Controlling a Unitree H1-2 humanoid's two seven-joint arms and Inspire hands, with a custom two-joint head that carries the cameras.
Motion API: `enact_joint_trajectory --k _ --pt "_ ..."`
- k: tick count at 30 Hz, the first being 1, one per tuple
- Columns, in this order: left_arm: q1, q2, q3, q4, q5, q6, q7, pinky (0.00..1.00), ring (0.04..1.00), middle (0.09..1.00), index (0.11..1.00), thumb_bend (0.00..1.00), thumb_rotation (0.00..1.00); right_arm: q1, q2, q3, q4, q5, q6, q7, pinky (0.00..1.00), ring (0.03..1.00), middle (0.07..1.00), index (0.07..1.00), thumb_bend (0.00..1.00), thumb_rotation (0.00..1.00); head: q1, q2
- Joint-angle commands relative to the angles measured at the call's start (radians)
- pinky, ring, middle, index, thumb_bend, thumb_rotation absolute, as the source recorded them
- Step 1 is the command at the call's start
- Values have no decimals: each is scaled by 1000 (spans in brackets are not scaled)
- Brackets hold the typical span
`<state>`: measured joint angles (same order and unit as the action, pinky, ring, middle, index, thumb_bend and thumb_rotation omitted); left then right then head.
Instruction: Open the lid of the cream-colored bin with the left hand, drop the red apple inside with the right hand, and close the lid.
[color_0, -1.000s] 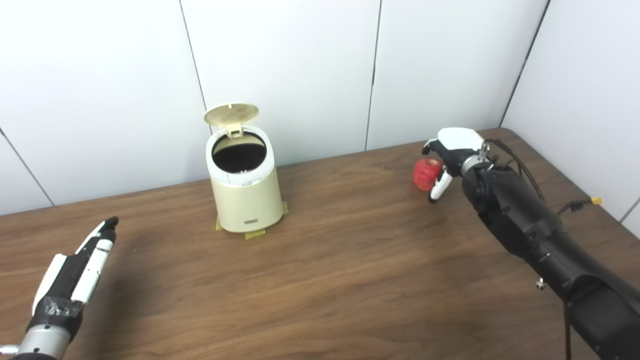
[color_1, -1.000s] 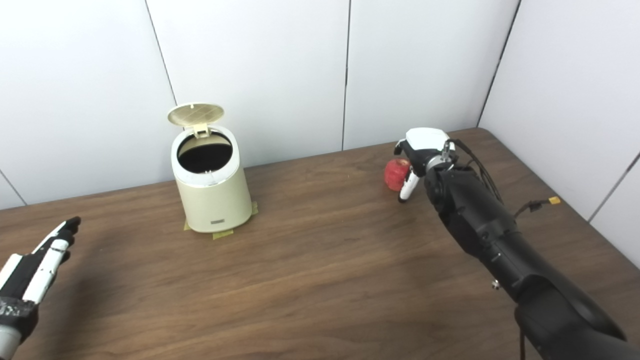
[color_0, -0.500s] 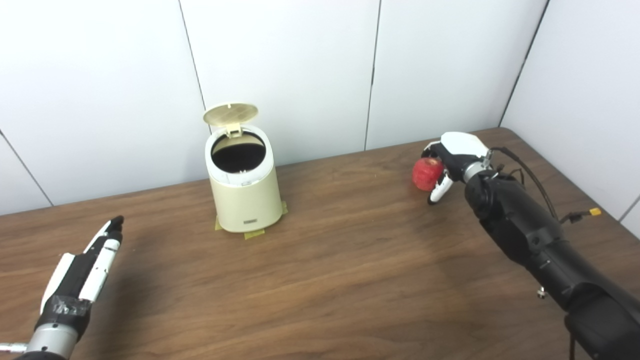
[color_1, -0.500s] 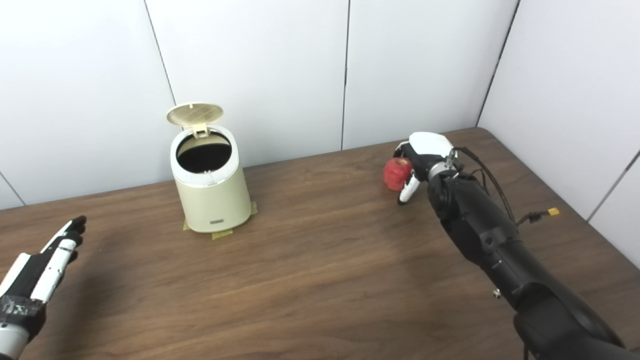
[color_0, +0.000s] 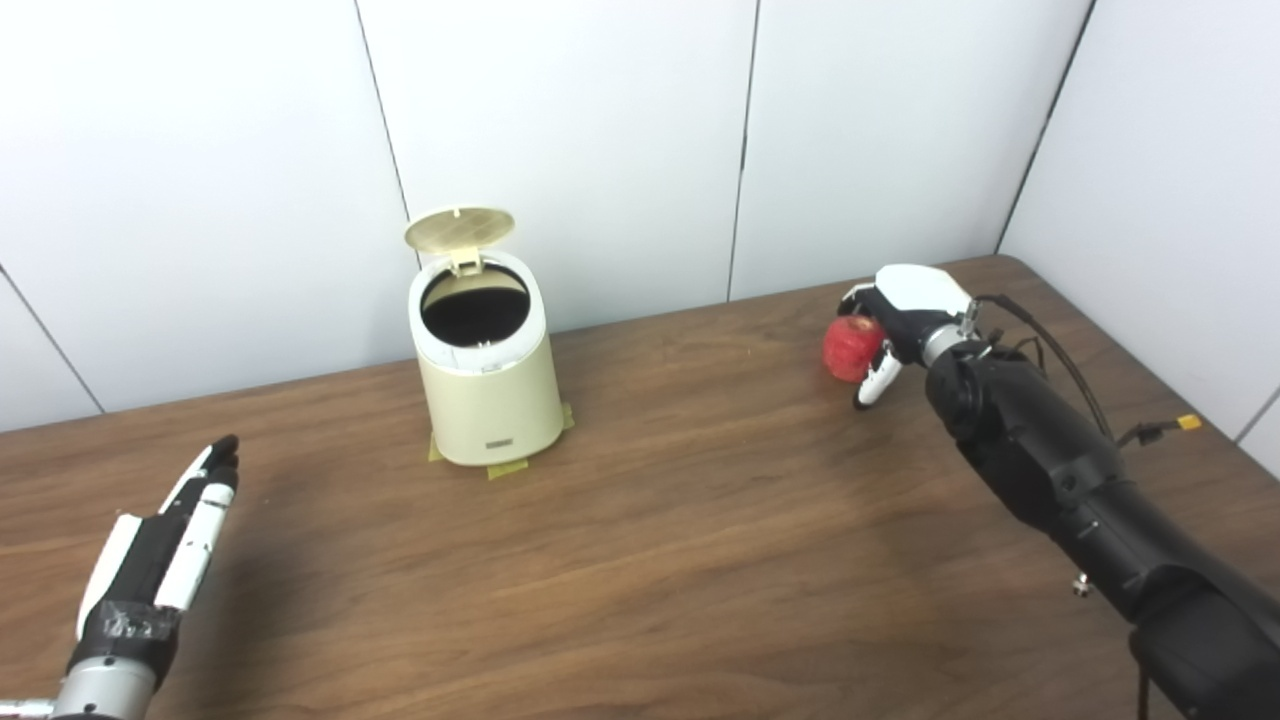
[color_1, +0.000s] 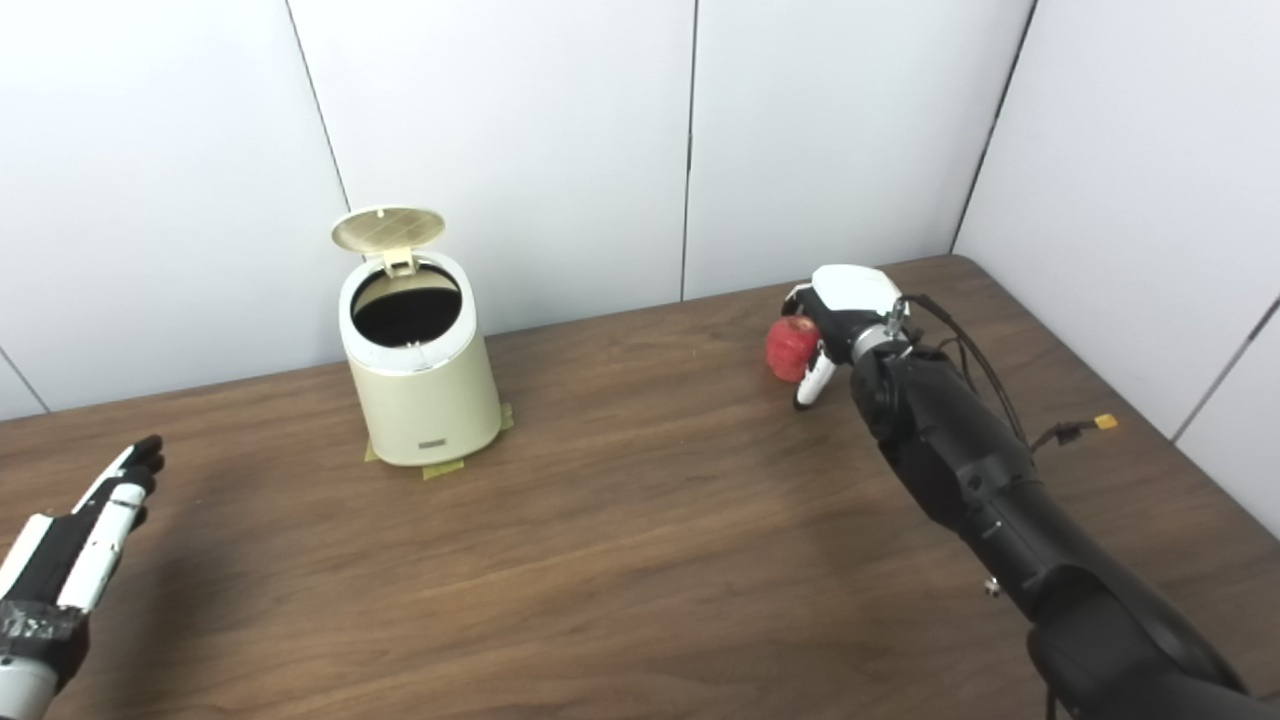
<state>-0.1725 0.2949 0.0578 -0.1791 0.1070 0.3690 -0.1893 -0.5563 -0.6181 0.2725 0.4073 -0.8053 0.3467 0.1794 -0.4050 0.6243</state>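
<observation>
Lab test bay, white panel walls (color_0: 560, 120), wooden table (color_0: 640, 560)

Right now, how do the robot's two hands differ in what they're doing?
The right hand is curled around the red apple at the table's far right; the left hand holds nothing, its fingers stretched flat near the left edge. The right hand is farther from the camera than the left. Both are black and white, and both are apart from the open bin.
</observation>
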Motion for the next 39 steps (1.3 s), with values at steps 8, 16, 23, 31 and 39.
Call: enact_joint_trajectory --k 8,16,23,31,39 --pt "-30 2 14 -38 -21 -9 8 1000 997 974 1000 365 1000 -35 1 -38 35 22 -105 -181 477 422 525 504 527 0 -1 -2" --pt "-38 4 -2 -34 -17 0 4 1000 1000 995 1000 336 1000 -26 9 -39 30 7 -110 -260 428 400 533 480 515 0 0 -4" --pt "-30 14 -8 -29 -20 -26 -4 1000 1000 997 1000 336 1000 -7 0 -20 30 -26 -143 -317 382 381 523 497 514 0 13 0" --pt "-24 -1 -6 -45 -34 5 5 1000 1000 1000 1000 280 1000 23 27 -93 -129 21 -155 -352 343 404 520 476 499 0 96 4" --pt "-8 10 -30 -18 5 -37 11 1000 996 985 1000 389 1000 20 83 -102 -352 35 -155 -280 318 400 533 507 495 0 213 7"
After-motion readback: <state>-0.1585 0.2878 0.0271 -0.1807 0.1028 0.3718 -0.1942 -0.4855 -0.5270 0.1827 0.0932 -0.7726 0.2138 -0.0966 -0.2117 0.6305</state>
